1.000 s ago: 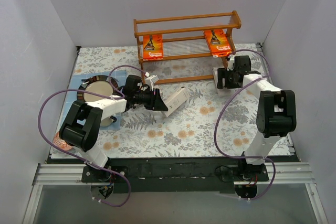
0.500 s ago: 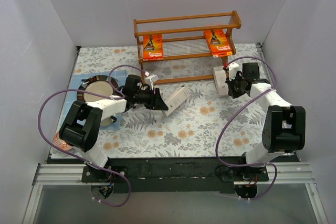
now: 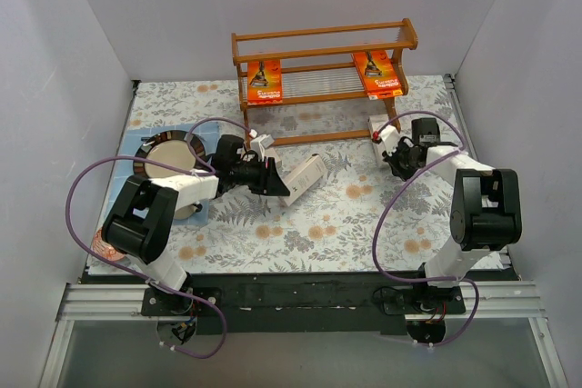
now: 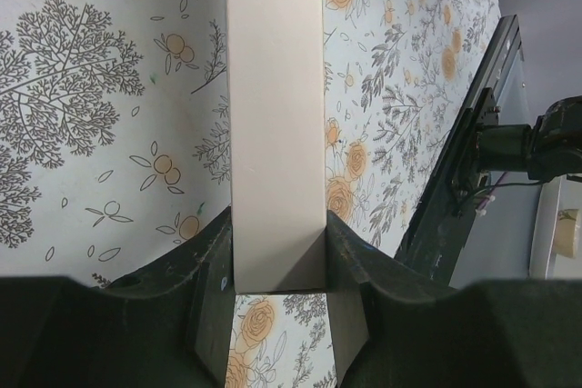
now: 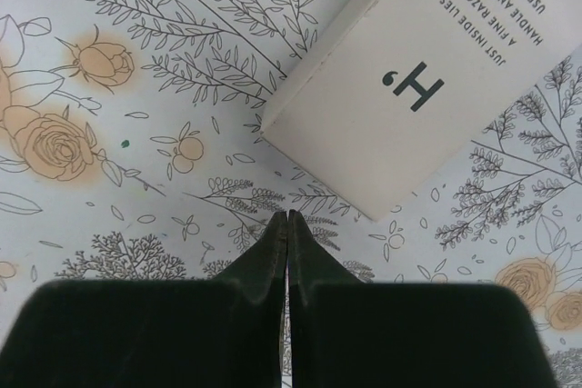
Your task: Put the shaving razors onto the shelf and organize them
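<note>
- Orange-brown wood, curved side frames, thin pale rods: one shelf [image 3: 323, 43]; two flat orange packs [image 3: 265, 82] upright on it, one toward each end.
- Left gripper [image 4: 280, 261] clamped on one slim white box [image 4: 277, 115], over floral cloth [image 3: 346, 215].
- Right gripper [image 5: 287, 224] pressed fully together, empty; second, printed white box [image 5: 409, 79] flat on cloth just beside its tips.

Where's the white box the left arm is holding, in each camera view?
Top external: the white box shows mid-table, slanted.
Left wrist: centre, running top to bottom, in the left gripper.
Right wrist: not in it; that printed box is another.
Shared landmark: the floral tablecloth.
</note>
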Available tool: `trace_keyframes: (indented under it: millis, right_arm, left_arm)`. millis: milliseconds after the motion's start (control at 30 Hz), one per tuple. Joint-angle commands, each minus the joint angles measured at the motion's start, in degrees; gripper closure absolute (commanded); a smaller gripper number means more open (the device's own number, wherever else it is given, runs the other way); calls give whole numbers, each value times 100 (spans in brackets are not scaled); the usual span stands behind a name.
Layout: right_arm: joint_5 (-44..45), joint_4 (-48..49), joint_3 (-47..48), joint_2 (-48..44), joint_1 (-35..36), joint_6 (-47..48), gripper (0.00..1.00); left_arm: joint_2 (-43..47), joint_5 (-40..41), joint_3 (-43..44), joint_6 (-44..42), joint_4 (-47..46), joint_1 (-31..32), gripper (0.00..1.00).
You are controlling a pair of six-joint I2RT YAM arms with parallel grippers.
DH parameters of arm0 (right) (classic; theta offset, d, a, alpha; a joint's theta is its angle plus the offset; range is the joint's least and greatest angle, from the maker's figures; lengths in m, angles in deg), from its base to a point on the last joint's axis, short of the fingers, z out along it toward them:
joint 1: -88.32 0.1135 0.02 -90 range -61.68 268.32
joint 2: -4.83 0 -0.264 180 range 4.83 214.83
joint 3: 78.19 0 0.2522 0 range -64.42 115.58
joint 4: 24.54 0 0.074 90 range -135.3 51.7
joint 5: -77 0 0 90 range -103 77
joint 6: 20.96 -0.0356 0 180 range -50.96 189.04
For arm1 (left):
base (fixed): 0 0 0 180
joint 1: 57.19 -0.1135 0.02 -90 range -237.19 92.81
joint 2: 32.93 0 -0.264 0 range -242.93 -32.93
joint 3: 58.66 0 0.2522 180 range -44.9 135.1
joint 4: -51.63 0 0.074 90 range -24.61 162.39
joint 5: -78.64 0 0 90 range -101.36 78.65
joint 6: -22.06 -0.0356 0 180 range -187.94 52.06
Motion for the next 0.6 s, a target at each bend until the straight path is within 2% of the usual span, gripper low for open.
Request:
trace_keyframes:
  millis: [0,233,567]
  right_arm:
    - [13,964,-235,3,37,404,99]
    - [-57,1904,-403,-41,37,572,99]
    - [-145,2195,221,486,178,317,99]
  left_arm:
    - [274,-29,-56,-81,-114,-26,74]
    - [230,-12,-91,-107,-96,-26,74]
    - [90,-3,-109,-89,-175,-35,73]
